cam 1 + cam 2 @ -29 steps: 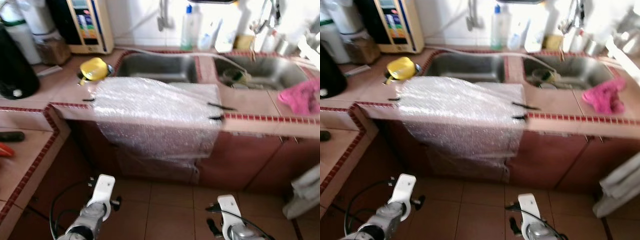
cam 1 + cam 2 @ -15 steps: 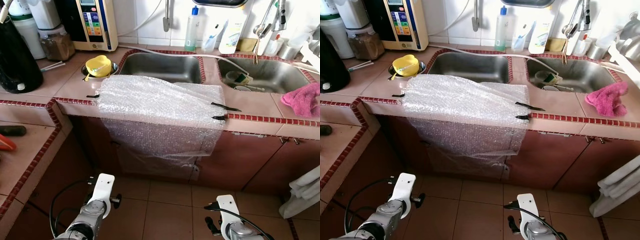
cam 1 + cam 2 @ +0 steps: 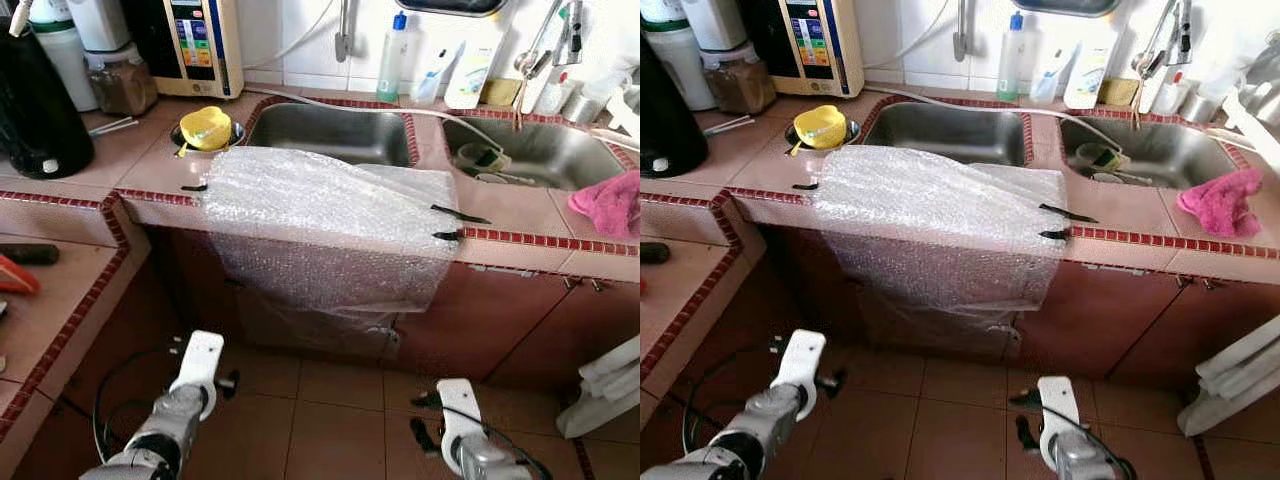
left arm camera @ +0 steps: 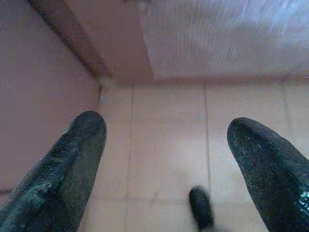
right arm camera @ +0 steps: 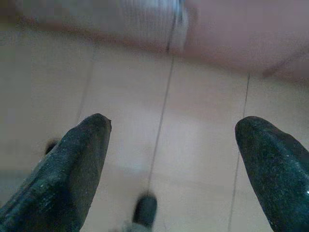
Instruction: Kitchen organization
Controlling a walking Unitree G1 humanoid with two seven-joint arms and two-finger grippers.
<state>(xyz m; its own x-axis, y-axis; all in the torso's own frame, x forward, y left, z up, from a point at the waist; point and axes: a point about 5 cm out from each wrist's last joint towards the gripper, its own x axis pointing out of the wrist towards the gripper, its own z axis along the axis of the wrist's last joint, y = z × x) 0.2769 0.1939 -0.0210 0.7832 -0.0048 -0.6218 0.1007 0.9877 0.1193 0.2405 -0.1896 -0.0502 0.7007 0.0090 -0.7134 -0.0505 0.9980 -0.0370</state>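
A sheet of bubble wrap is taped over the tiled counter in front of the left sink and hangs down the cabinet front. A yellow bowl sits by that sink's left corner. A pink cloth lies on the counter at far right. Both arms hang low over the floor, well short of the counter. My left gripper is open above the floor tiles. My right gripper is open too, with nothing between its fingers.
The right sink holds some dishes. Soap bottles stand along the back wall, with a microwave oven and a black jug at left. A side counter juts out on my left. White towels hang at right.
The picture has sharpened and shifted slightly as the camera moved. Nothing on the counter has moved, and both arms still hang low.
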